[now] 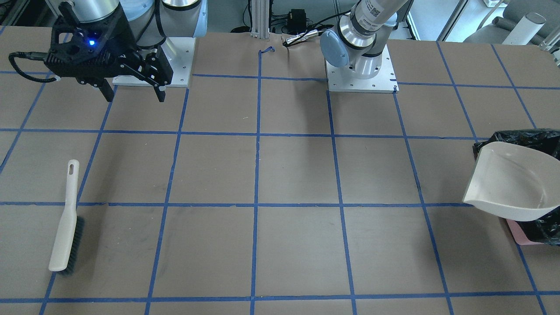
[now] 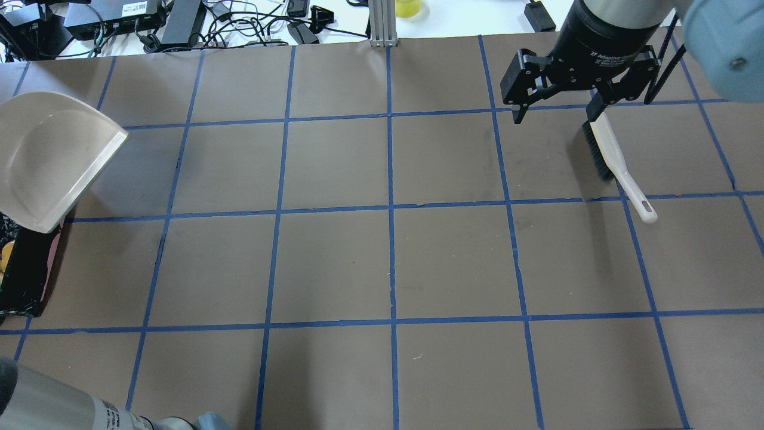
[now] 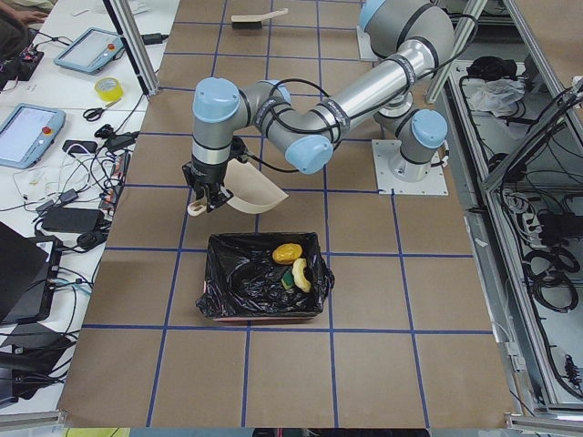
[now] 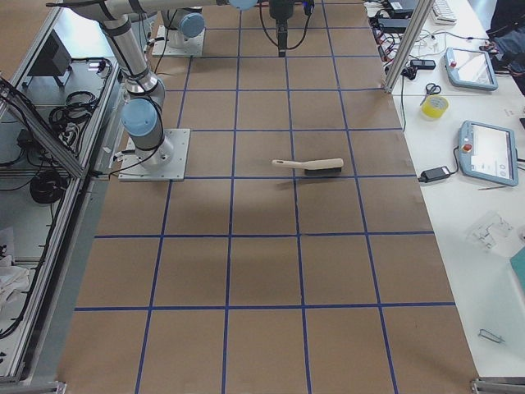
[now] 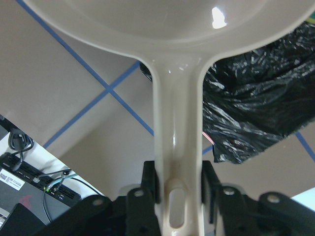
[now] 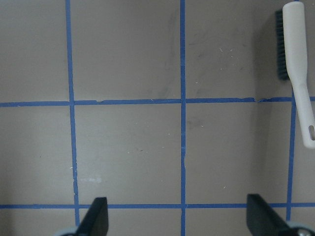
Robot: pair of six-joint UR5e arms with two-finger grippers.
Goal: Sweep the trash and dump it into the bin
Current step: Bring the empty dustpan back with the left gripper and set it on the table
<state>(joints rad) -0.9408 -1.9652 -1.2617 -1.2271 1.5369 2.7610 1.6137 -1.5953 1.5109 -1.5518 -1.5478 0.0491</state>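
Note:
The bin point(image 3: 223, 305) is a pink box lined with a black bag, and it also shows in the front view point(image 1: 520, 234). The trash lies inside it: an orange-brown lump point(image 3: 287, 252), a cream crescent point(image 3: 301, 274) and a yellow-green block point(image 3: 289, 281) partly hidden beside it. My left gripper point(image 5: 178, 184) is shut on the handle of the beige dustpan point(image 5: 177, 123), held tilted at the bin's edge point(image 1: 512, 179). My right gripper point(image 1: 134, 96) is open and empty, high above the table, also seen overhead point(image 2: 555, 115).
A cream hand brush point(image 1: 65, 218) with dark bristles lies flat on the table below the right gripper; it also shows overhead point(image 2: 615, 161) and in the right wrist view point(image 6: 295, 64). Blue tape lines grid the brown table. Cables and devices lie beyond its far edge point(image 2: 179, 24).

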